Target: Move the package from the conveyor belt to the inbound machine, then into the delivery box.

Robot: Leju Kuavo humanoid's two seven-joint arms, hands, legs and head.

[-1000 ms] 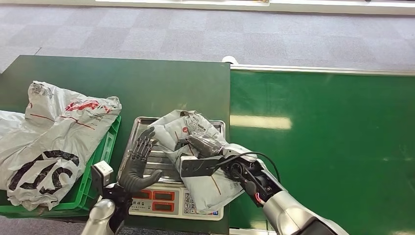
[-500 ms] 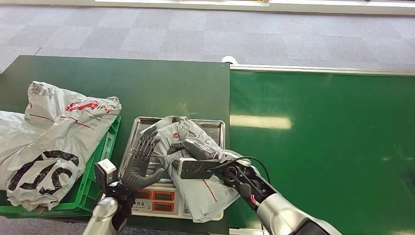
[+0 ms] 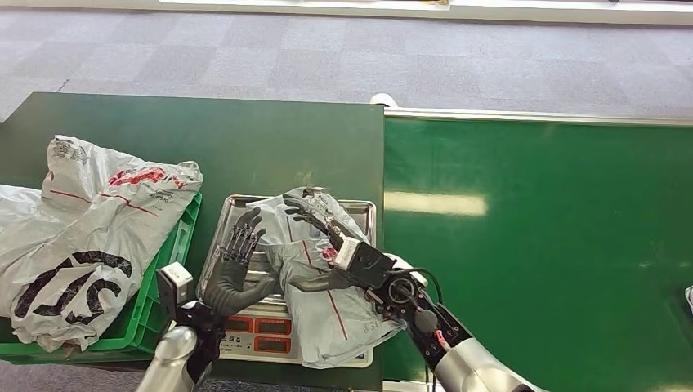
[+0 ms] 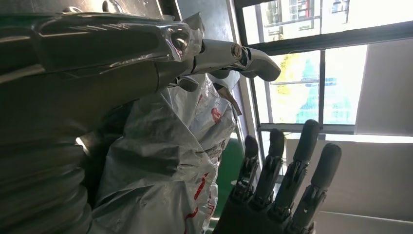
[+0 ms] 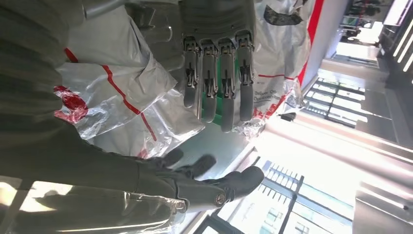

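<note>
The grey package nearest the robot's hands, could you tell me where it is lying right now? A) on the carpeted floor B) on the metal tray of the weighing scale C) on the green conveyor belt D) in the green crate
B: the head view shows the grey package lying across the scale's metal tray, with the left hand and right hand on either side of it.

Head view looking down from above onto scale tray [image 3: 237,204], wrist views close behind each hand, facing inward, sharing grey package [image 3: 327,306].
</note>
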